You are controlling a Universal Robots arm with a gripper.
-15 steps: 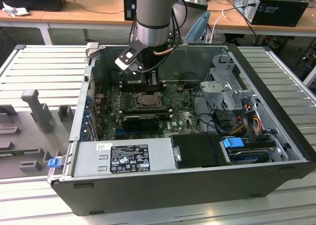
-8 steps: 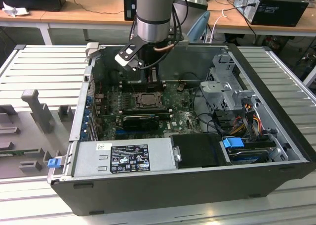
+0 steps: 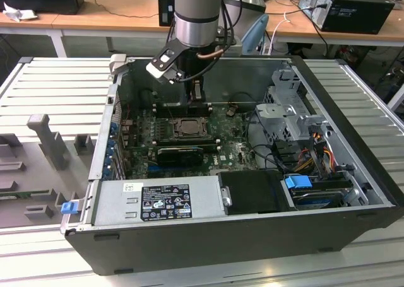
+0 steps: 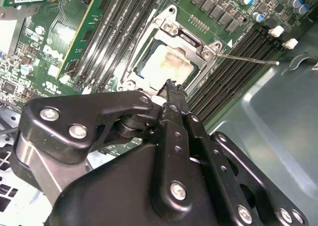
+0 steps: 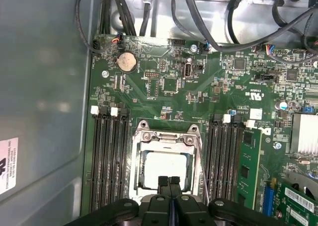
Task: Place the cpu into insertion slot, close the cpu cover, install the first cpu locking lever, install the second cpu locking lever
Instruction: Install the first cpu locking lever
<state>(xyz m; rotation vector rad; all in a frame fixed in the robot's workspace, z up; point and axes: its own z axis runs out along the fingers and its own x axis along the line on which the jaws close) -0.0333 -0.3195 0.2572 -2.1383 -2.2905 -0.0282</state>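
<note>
The cpu (image 4: 166, 64) lies flat in the insertion slot (image 3: 187, 128), its pale metallic face (image 5: 164, 167) showing through the square opening. The cpu cover (image 4: 201, 69) lies down over it as a grey metal frame (image 5: 166, 136). A thin wire locking lever (image 4: 248, 58) sticks out from one corner of the socket, away from the board; in the first wrist view the lever (image 5: 202, 171) runs along the socket's side. My gripper (image 4: 171, 85) hangs just above the socket's edge, shut with nothing between its fingers (image 5: 169, 180). In the exterior view the gripper (image 3: 197, 98) is above the socket's far side.
Long black memory slots (image 5: 107, 156) flank the socket on both sides. The grey case wall (image 4: 278, 116) stands close beside the gripper. A grey power supply (image 3: 158, 199) sits at the case front, with a drive cage and cables (image 3: 297, 129) at the exterior view's right.
</note>
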